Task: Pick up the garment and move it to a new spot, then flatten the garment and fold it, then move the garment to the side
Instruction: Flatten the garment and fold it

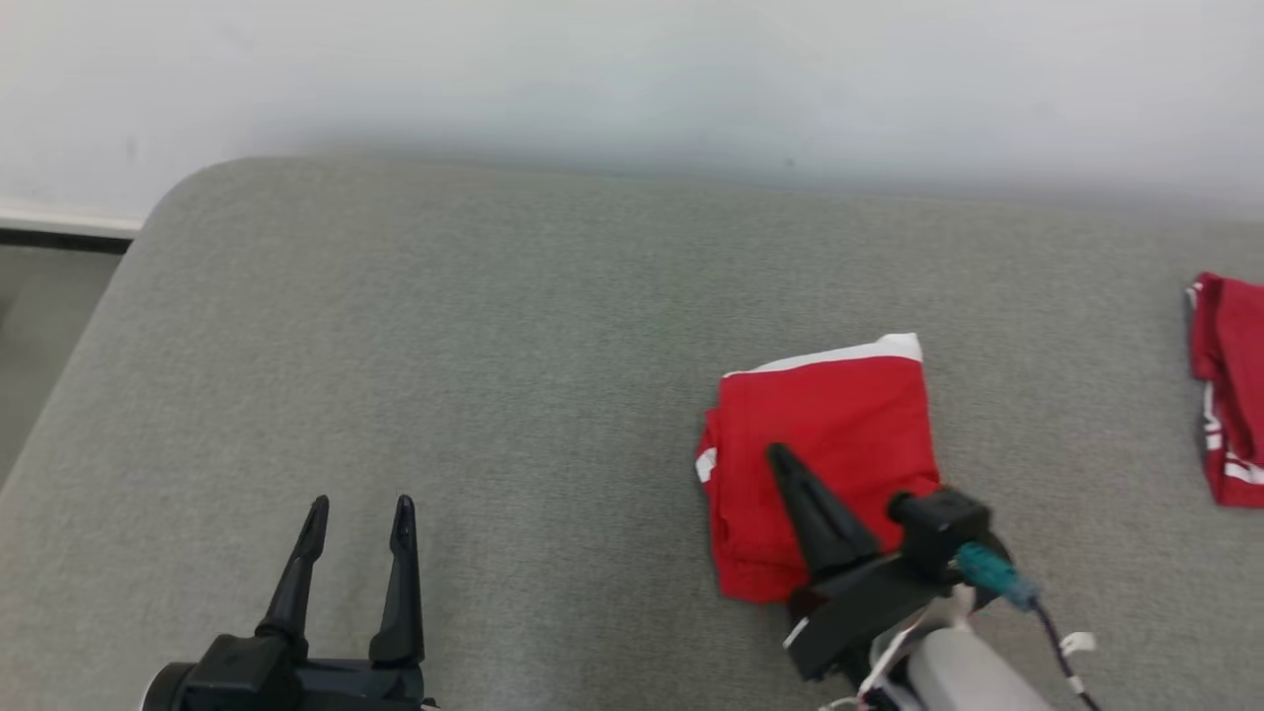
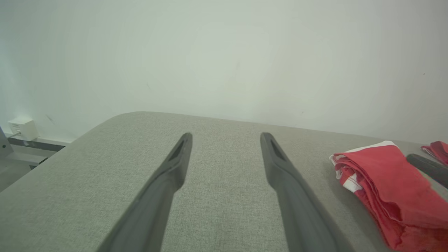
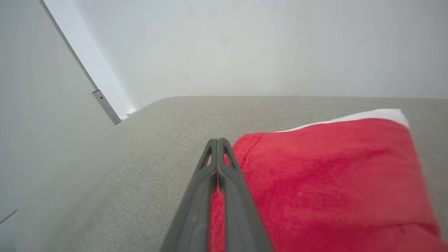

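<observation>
Grey fabric-covered surface (image 1: 494,326) is seen against a pale wall (image 1: 632,79), its far left corner rounded. Folded red garment (image 1: 829,434), white band along its far edge, is laid flat on the right half of the surface, with layered edges stacked at its left side. Right gripper (image 1: 780,456) is held over the garment's left part, fingers pressed together and pointed away from the robot; whether the cloth is touched cannot be told. Left gripper (image 1: 360,506) is positioned low at the near left, jaws spread wide over bare surface, well apart from the garment. A second red-and-white cloth (image 1: 1224,395) is noted at the far right edge.
</observation>
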### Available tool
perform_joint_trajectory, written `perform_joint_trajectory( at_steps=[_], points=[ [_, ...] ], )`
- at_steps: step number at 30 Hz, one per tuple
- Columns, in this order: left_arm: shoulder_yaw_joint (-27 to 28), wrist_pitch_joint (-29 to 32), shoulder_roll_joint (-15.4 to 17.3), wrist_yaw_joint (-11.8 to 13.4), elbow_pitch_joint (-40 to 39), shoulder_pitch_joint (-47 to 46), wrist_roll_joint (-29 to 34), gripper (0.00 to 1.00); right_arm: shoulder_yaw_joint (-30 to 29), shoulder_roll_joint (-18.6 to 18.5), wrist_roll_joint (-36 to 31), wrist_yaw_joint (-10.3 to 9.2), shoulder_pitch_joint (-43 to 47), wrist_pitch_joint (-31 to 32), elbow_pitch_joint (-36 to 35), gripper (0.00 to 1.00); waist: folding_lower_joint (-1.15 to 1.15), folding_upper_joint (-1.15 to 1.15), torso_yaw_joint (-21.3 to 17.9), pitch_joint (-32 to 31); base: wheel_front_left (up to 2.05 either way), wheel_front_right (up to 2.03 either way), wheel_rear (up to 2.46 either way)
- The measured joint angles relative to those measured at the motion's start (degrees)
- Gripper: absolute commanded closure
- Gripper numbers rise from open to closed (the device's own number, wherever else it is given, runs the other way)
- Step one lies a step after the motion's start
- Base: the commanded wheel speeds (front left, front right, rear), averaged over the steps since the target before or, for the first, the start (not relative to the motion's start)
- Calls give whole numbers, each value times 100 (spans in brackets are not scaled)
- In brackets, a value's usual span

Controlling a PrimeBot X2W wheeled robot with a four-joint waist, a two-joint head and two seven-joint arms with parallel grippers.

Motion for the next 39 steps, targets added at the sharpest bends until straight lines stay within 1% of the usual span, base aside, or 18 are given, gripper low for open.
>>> perform_joint_trajectory(
  at_steps=[5,10,16,18,19,20,21,22,23,29,39],
  points=[
    [105,0,1,-41,-24,4,92,0,-399,-291,-104,0,129,-1,-502,100,0,0,-307,-46,0,0,0],
    [153,-1,-1,-44,-30,19,144,0,-884,-461,-205,0,357,-2,-882,100,0,0,-684,-99,0,0,0],
    [259,0,-1,-38,-8,156,160,0,-1376,-624,-313,0,860,-2,-1145,100,0,0,-1123,-192,0,0,0],
    [302,0,-2,-41,-2,259,169,0,-1637,-662,-369,0,1140,-1,-1294,92,0,0,-1283,-260,0,0,0],
    [318,0,-1,-41,11,294,180,0,-1714,-662,-401,0,1237,-2,-1363,84,0,0,-1318,-294,0,0,0],
    [332,0,-2,-42,12,338,204,0,-1800,-659,-425,0,1336,-2,-1439,71,-1,0,-1345,-332,0,0,0],
    [345,0,-2,-43,12,382,224,0,-1867,-651,-449,0,1428,-2,-1516,51,-1,0,-1367,-369,0,0,0],
    [368,0,-2,-44,8,418,244,0,-1927,-642,-465,0,1519,-2,-1601,12,-1,0,-1386,-405,0,0,0],
    [394,0,-1,-44,-1,467,264,0,-1962,-631,-500,0,1603,-2,-1673,0,-1,-1,-1403,-440,0,0,0],
    [506,0,-2,-41,-111,694,437,0,-2085,-546,-644,0,1961,-2,-1971,0,-1,0,-1426,-575,0,0,0],
    [703,0,87,-46,-221,928,452,0,-1991,-530,-720,0,2103,-2,-2035,0,-1,-1,-1250,-657,0,0,0]
  ],
)
